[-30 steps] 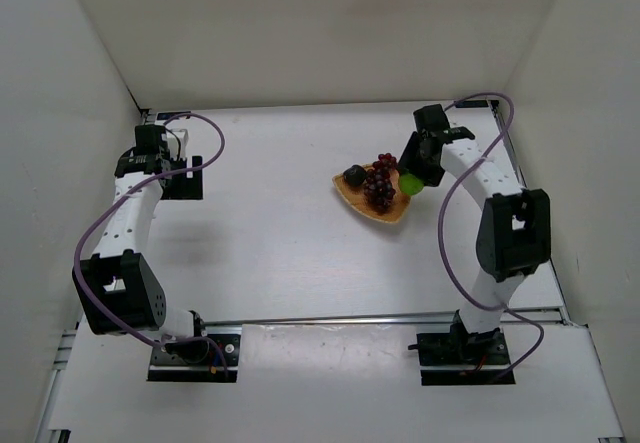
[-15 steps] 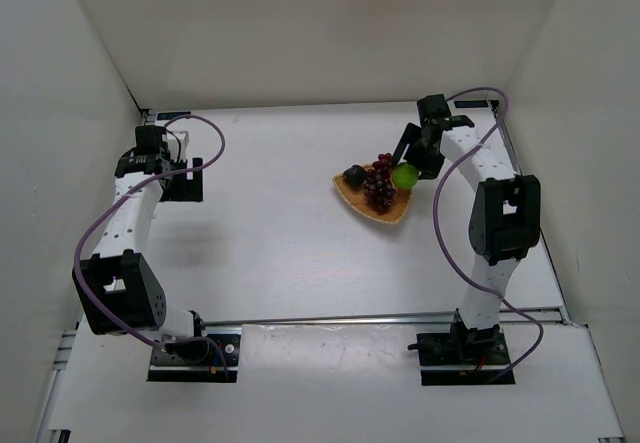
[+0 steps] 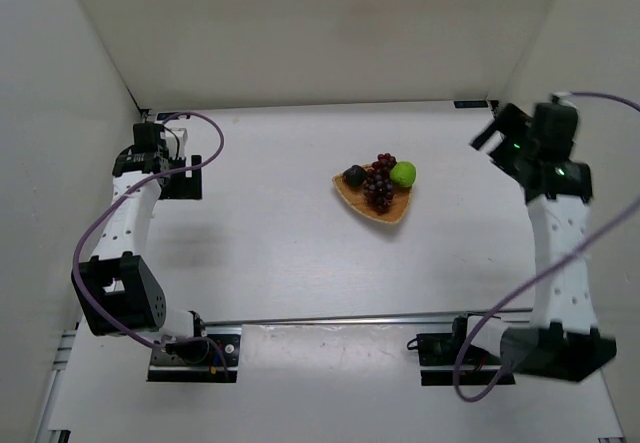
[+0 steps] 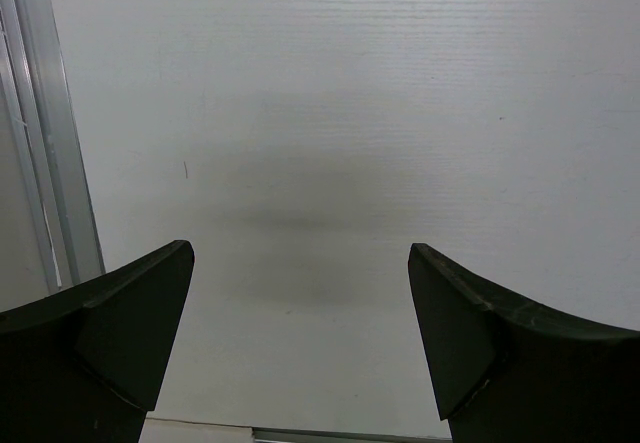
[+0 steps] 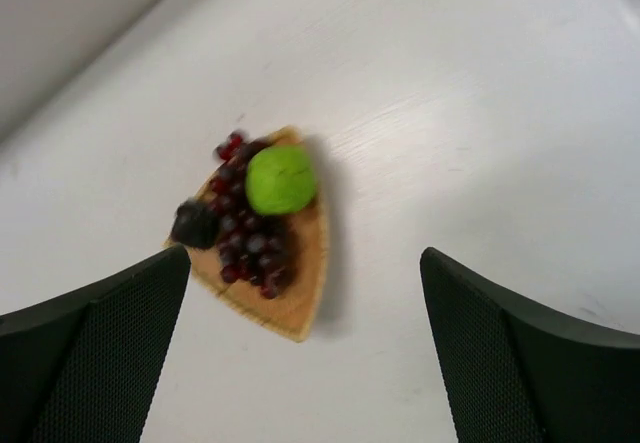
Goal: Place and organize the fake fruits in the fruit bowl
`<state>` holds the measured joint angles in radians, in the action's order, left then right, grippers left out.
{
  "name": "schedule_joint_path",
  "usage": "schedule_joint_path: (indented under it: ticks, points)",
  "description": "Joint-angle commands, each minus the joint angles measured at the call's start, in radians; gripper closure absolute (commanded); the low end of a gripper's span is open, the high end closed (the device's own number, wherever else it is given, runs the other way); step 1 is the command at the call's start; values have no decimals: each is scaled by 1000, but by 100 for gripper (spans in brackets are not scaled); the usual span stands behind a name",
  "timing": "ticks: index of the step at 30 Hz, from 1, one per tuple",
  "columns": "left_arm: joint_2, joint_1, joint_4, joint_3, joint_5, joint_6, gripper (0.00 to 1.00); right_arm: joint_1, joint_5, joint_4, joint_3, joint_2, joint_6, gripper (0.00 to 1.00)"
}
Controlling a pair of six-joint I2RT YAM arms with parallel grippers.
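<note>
The woven fruit bowl (image 3: 388,210) lies right of the table's middle. In it are the green round fruit (image 3: 403,173) at the right, the dark plum (image 3: 354,175) at the left and the grape bunch (image 3: 380,185) between them. My right gripper (image 3: 492,128) is open and empty, raised high and well to the right of the bowl. Its wrist view looks down on the bowl (image 5: 300,298), the green fruit (image 5: 281,179), the plum (image 5: 196,225) and the grapes (image 5: 245,248) between its spread fingers (image 5: 305,255). My left gripper (image 3: 183,181) is open and empty at the far left (image 4: 300,248).
White walls close in the table on the left, back and right. A metal rail (image 4: 45,163) runs along the table edge beside the left gripper. A rail (image 3: 350,318) crosses the near edge in front of the arm bases.
The right gripper was at the green fruit by the bowl's right corner. It has let go, lifted and swung away to the right. The green fruit stays in the bowl. The left arm is still.
</note>
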<state>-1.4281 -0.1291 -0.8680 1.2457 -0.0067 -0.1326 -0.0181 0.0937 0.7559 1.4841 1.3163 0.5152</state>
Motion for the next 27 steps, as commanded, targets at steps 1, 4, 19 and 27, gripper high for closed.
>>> schedule_joint_path:
  ticks: [1,4,19,27]
  points:
    - [54,-4,-2,37,19,11,0,167,-46,104,-143,-164,-37,0]
    - [54,-4,-2,37,19,21,0,257,-46,207,-257,-265,-37,0]
    - [35,-4,-11,58,19,39,0,268,75,246,-518,-477,5,0]
    - [54,-4,-11,49,19,30,0,268,84,246,-518,-486,5,0]
